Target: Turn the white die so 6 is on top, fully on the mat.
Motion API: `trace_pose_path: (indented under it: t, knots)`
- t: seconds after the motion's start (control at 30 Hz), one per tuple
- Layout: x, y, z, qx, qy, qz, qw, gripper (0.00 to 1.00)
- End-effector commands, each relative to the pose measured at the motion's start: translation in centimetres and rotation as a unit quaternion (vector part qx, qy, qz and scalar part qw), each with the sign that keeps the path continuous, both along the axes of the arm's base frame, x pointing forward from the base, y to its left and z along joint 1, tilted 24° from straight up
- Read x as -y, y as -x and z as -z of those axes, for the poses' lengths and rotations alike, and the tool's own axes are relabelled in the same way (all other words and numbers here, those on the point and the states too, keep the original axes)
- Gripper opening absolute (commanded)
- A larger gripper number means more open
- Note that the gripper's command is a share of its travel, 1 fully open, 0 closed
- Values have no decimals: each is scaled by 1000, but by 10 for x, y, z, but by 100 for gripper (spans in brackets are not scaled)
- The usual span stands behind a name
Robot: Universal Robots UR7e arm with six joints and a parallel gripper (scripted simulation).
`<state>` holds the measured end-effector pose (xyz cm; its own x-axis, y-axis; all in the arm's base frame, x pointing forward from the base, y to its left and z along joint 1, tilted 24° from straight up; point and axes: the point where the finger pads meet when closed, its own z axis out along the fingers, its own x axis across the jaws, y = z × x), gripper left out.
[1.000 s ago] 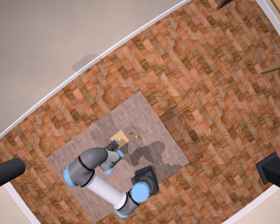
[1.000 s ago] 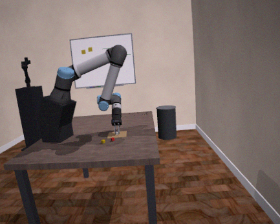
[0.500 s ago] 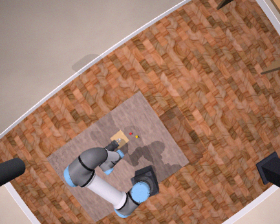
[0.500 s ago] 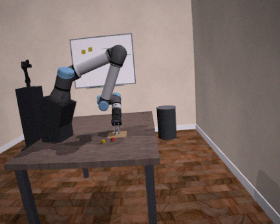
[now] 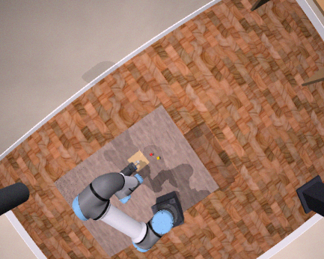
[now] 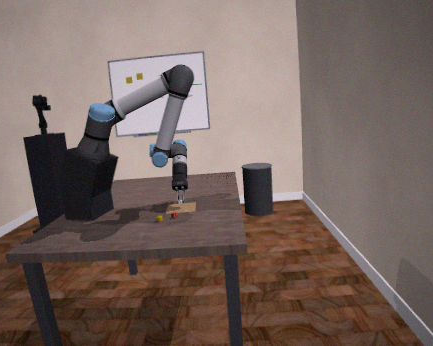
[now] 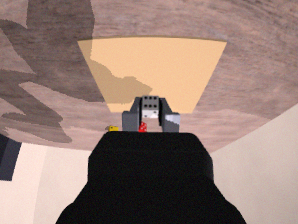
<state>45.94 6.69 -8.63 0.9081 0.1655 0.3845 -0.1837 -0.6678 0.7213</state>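
Note:
The tan mat (image 5: 140, 159) lies on the wooden table and also shows in the exterior view (image 6: 181, 206) and the wrist view (image 7: 152, 72). My gripper (image 6: 179, 199) points straight down over the mat and is shut on the white die (image 7: 152, 116), which is a pale block between the two grey fingers. It is low over the mat; I cannot tell whether the die touches it. The die's top face shows in the wrist view. The red die (image 6: 174, 215) and the yellow die (image 6: 159, 218) sit on the table just off the mat's edge, apart from each other.
The arm's dark base block (image 6: 88, 182) stands on the table's left end. A dark cylinder bin (image 6: 257, 188) stands on the floor beyond the table's right side. A whiteboard (image 6: 158, 93) hangs on the back wall.

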Motion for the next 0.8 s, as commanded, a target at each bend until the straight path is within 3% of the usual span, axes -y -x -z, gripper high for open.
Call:
trace_pose_path:
  t: [0.0,0.37,0.77]
  knots:
    - [-1,8,-20,1,0,0,1000,40]
    - [-2,19,-45,1,0,0,1000,40]
    - [-2,20,-47,1,0,0,1000,40]
